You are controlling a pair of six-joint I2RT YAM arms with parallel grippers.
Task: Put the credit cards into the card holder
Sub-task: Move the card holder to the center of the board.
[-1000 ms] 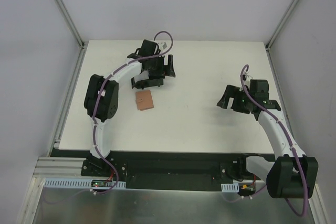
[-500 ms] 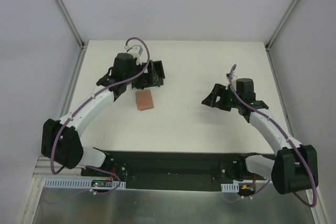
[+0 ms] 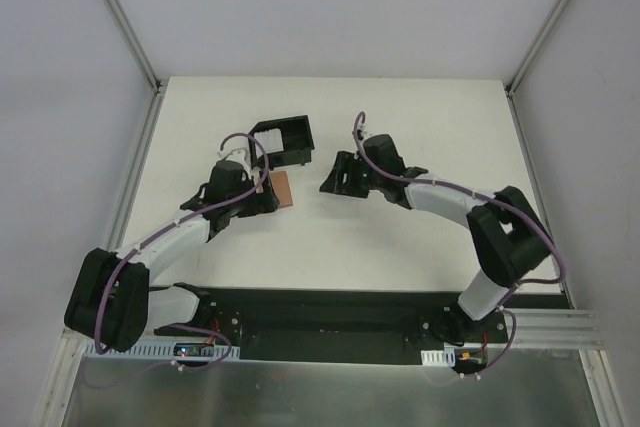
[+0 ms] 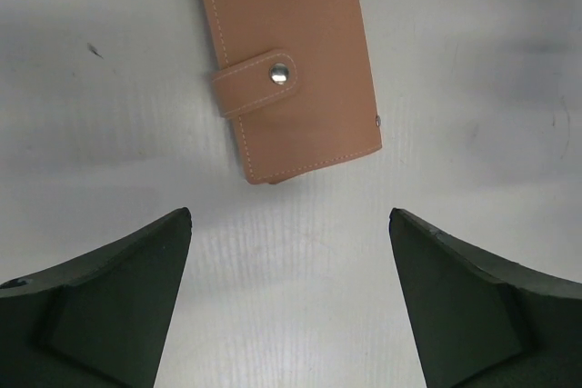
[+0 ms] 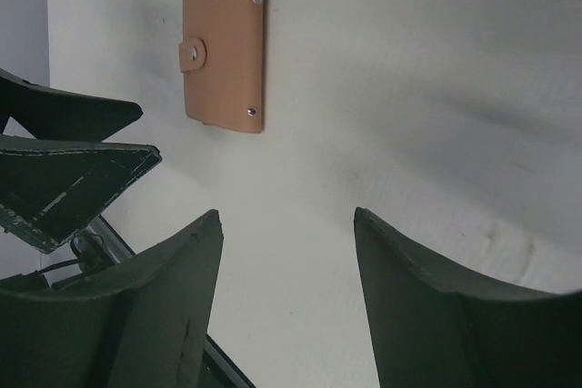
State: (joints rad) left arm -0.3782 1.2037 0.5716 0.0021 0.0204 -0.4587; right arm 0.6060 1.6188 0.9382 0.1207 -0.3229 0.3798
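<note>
Left gripper (image 4: pixel 289 217) gapes near closed card holder (image 4: pixel 289 65)

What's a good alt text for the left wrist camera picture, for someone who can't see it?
A tan leather card holder, closed with its snap tab across the front, lies flat on the white table just beyond the open left gripper. The gripper's two dark fingers fill the bottom corners, wide apart with nothing between them.
</note>
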